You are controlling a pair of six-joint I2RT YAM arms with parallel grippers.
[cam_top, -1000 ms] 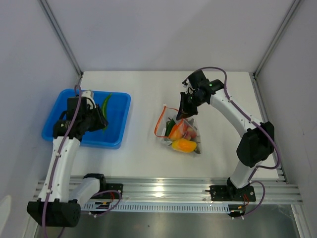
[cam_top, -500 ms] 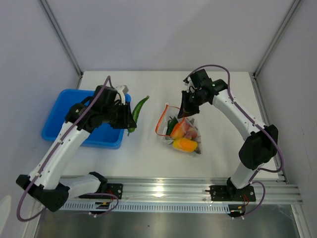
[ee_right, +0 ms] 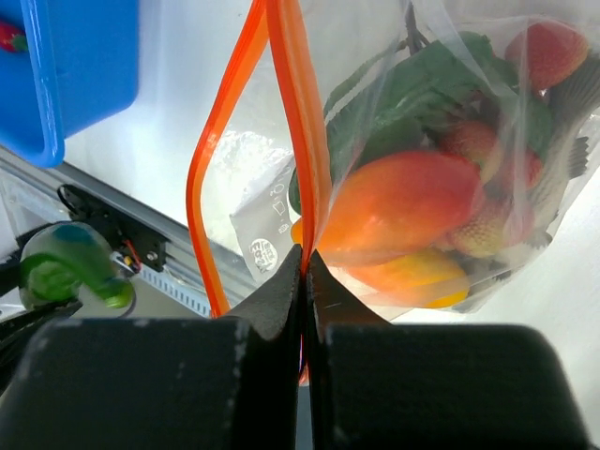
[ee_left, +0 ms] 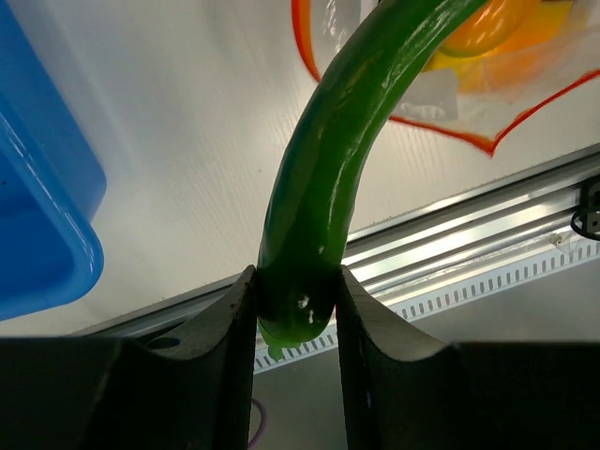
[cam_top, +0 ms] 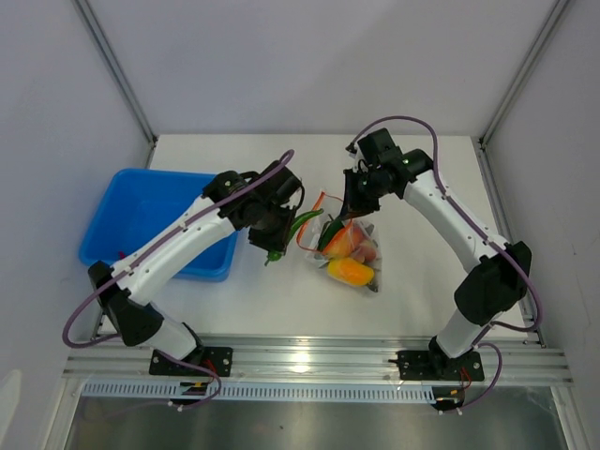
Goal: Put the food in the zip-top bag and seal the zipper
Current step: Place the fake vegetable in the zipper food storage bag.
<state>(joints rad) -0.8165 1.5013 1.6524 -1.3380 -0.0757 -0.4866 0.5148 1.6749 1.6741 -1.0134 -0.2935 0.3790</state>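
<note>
Glossy green first: my left gripper (ee_left: 295, 291) has a slim, smooth, curved green plastic pepper (ee_left: 328, 169) by its stalk end. The jaws are partly open and pressed against both its sides, and its far end arches over the bag's mouth edge.

My right gripper (ee_right: 305, 272) is clamped fully together on the thin red-orange zipper strip (ee_right: 291, 122), lifting one lip so the strip bows into an open loop.

The small clear, crinkly plastic zip-top bag (ee_right: 272, 216) is wrinkled and shiny and lies around the middle of the white desk (cam_top: 422, 159). Inside it are a smooth yellow-orange oval mango (ee_right: 403, 202), small red pieces (ee_right: 548, 52) and dark green shapes, all bunched together.

The glossy blue plastic tray with rounded corners (cam_top: 141, 202) sits by the desk's left edge, apart from the bag.
</note>
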